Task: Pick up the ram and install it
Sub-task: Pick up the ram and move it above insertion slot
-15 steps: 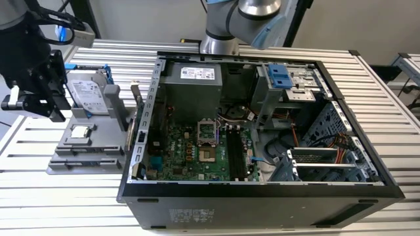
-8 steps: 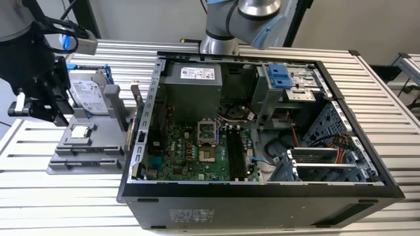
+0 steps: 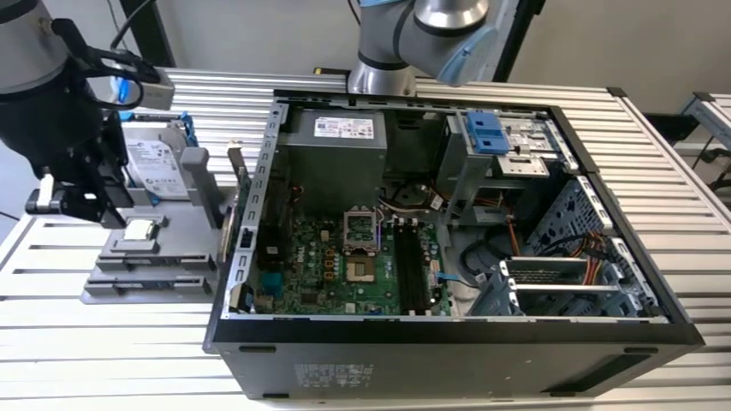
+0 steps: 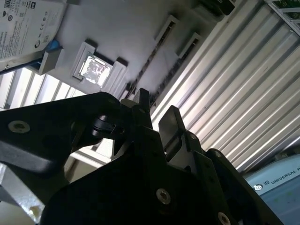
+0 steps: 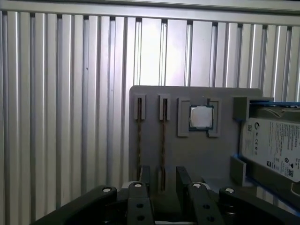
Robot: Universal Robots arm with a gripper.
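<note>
Two ram sticks stand on edge in slots of the grey holder (image 5: pixel 220 159). In the first wrist view, one ram (image 5: pixel 162 140) runs straight into the gap between my fingers and the other ram (image 5: pixel 139 140) lies just beside it. My gripper (image 5: pixel 163 180) is open and hovers over the near end of that stick, not touching it. The second wrist view shows the same ram (image 4: pixel 174 71) leading toward the gripper (image 4: pixel 157 112). In the exterior view the gripper (image 3: pixel 98 210) hangs over the holder (image 3: pixel 149 274) at the exterior view's left, beside the open computer case (image 3: pixel 457 338).
The holder also carries a square silver processor chip (image 5: pixel 200 117) and a hard drive (image 5: pixel 272 145) in a blue bracket. Inside the case, the motherboard's memory slots (image 3: pixel 408 257) lie near the middle, with cables and drive cages at the exterior view's right. A ribbed metal table (image 5: pixel 61 117) lies below.
</note>
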